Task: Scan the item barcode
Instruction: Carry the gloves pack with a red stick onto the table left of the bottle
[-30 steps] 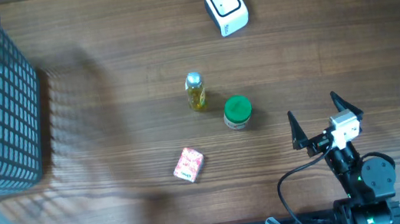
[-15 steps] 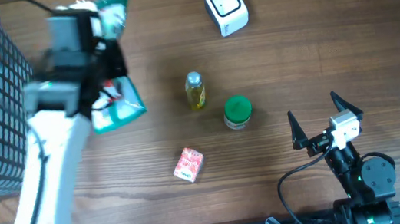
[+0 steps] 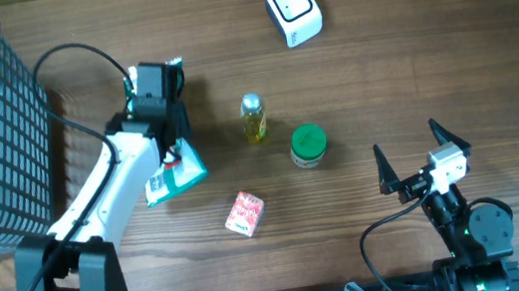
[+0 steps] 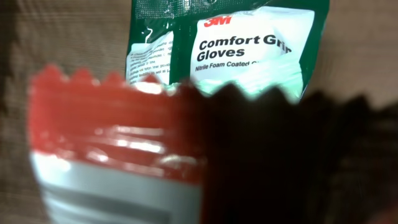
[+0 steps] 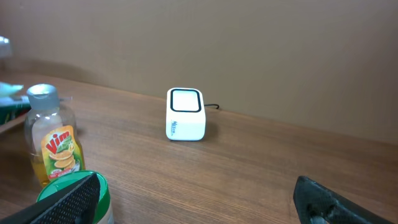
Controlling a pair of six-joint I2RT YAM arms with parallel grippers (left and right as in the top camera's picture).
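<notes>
I see the wooden table [image 3: 378,49] with a grey mesh basket [image 3: 15,117] at its left edge. My left tool [image 3: 171,142] is clamped together on the 3M Comfort Grip Gloves packet [image 3: 181,174], which is held up between the basket and the bottle, well apart from the white barcode scanner [image 3: 293,8] at the far edge. My right tool [image 3: 405,138] rests near the front right, its 2 fingers spread wide with nothing between them. A green-lidded jar [image 3: 308,145] stands just beside a yellow Vim bottle [image 3: 253,119]. A small pink box [image 3: 244,214] lies nearer me.
</notes>
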